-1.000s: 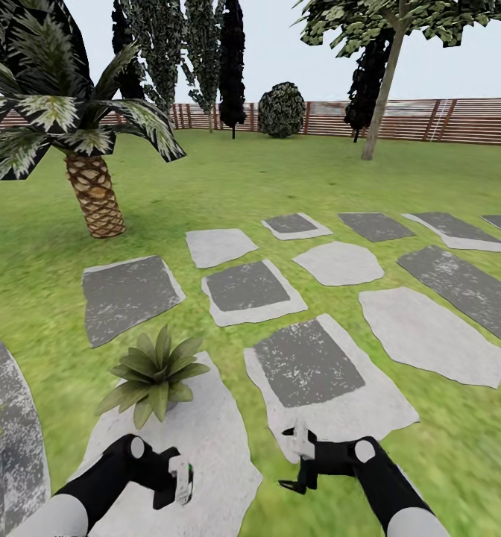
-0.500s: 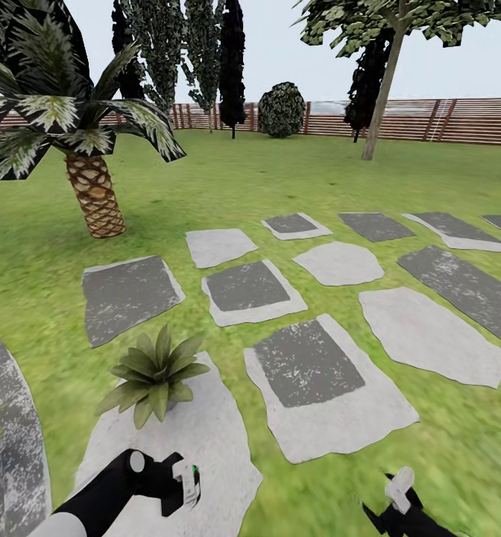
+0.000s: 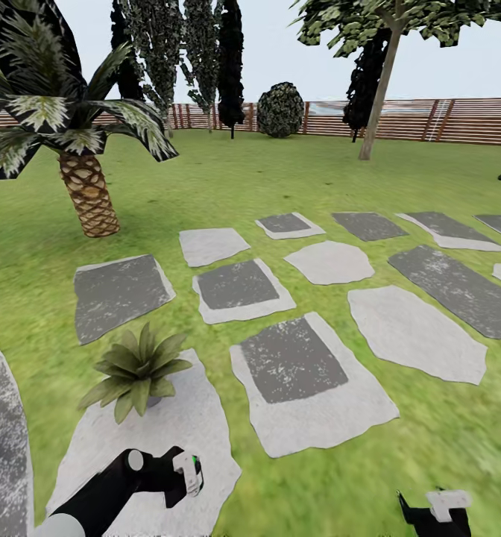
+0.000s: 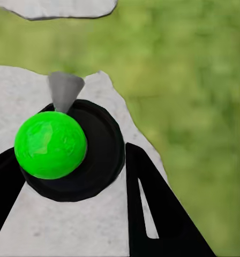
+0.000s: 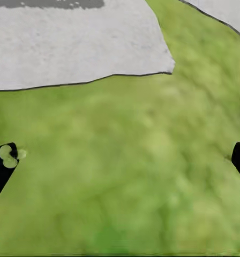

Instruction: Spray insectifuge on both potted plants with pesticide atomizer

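In the left wrist view the pesticide atomizer (image 4: 50,144) is seen from above: a round black top with a bright green knob and a grey nozzle. My left gripper (image 4: 72,179) is shut on it, one black finger (image 4: 152,209) on each side. In the head view that gripper (image 3: 183,477) hovers low over a pale stepping stone, the atomizer's green dot (image 3: 194,469) at its tip. One potted plant (image 3: 135,367), a low green rosette, sits just ahead of it on the same stone. My right gripper (image 3: 433,509) is open over grass (image 5: 120,160).
Grey stepping stones (image 3: 310,373) spread across the lawn ahead. A palm with a scaly trunk (image 3: 88,195) stands far left, the paved patio edge (image 3: 1,440) near left. A brown slatted fence (image 3: 429,119) and trees close the back.
My right arm has dropped from the middle foreground to the bottom right corner. The whole view has shifted slightly. My left gripper keeps its hold and has barely moved.
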Available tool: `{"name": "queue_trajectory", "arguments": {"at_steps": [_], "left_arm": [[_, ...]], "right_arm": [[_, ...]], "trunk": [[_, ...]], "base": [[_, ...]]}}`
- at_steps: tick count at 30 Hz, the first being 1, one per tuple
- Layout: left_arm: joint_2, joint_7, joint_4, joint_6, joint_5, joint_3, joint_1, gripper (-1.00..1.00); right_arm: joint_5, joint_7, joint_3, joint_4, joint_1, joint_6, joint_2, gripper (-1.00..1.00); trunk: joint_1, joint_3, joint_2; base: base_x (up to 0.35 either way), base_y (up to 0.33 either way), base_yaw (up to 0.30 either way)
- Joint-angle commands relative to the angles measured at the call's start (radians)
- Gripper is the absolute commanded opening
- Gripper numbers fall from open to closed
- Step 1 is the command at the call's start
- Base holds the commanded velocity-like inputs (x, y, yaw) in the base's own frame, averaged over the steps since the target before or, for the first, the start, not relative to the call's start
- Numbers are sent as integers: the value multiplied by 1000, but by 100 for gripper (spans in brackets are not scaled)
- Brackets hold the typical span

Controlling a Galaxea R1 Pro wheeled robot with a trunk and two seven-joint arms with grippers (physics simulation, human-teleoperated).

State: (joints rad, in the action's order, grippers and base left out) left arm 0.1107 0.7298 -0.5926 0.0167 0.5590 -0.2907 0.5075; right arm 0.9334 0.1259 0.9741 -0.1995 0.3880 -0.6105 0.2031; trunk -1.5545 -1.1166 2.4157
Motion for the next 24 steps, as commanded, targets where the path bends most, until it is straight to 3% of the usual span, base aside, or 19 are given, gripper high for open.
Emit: {"name": "queue_trajectory", "arguments": {"at_steps": [1,4,9,11,13,14,15,18,19,21,22,24], "left_arm": [[1,-10,-1,2,1,-2,0,-100],[1,-62,5,1,-8,-2,0,-100],[7,-77,8,-6,-12,3,0,-100],[7,-77,7,-11,-19,28,0,-100],[6,-77,2,-36,-30,98,0,-100],[8,-76,1,-55,-32,132,1,-100],[10,-73,-1,-88,-32,189,1,-100],[12,-69,-3,-153,-28,255,2,-100],[14,-66,1,-223,-23,263,3,-100],[15,-63,5,-262,-12,263,5,-100],[19,7,9,-314,-3,264,13,-100],[38,62,9,-402,-1,269,15,-100]], "right_arm": [[0,-4,9,2,0,-2,0,100],[-1,-20,9,30,0,-2,-1,100],[-1,-24,9,38,0,-1,-2,100],[-1,-25,9,38,0,-1,-2,100],[-1,-25,9,39,0,-1,-3,100],[-1,-25,9,39,0,-1,-3,100],[-1,-25,9,39,0,0,-8,100],[-1,-25,9,39,0,-1,-24,100],[-1,-26,10,38,0,-1,-31,100],[-1,-26,11,38,0,-1,-32,100],[-1,-33,11,38,0,-2,-33,100],[-1,-39,11,38,0,-2,-33,100]], "trunk": [[0,-1,0],[0,-1,0],[0,-3,0],[0,-4,0],[0,-5,0],[0,-6,0],[0,-7,0],[0,-8,0],[0,-9,0],[0,-10,0],[0,-11,0],[0,-12,0]], "base": [[-173,-239,0],[-170,-172,12],[-31,-26,186],[-3,-3,251],[-1,-1,256],[-1,0,257],[0,0,258],[0,0,259],[0,0,259],[0,0,259],[0,0,259],[0,0,259]]}}
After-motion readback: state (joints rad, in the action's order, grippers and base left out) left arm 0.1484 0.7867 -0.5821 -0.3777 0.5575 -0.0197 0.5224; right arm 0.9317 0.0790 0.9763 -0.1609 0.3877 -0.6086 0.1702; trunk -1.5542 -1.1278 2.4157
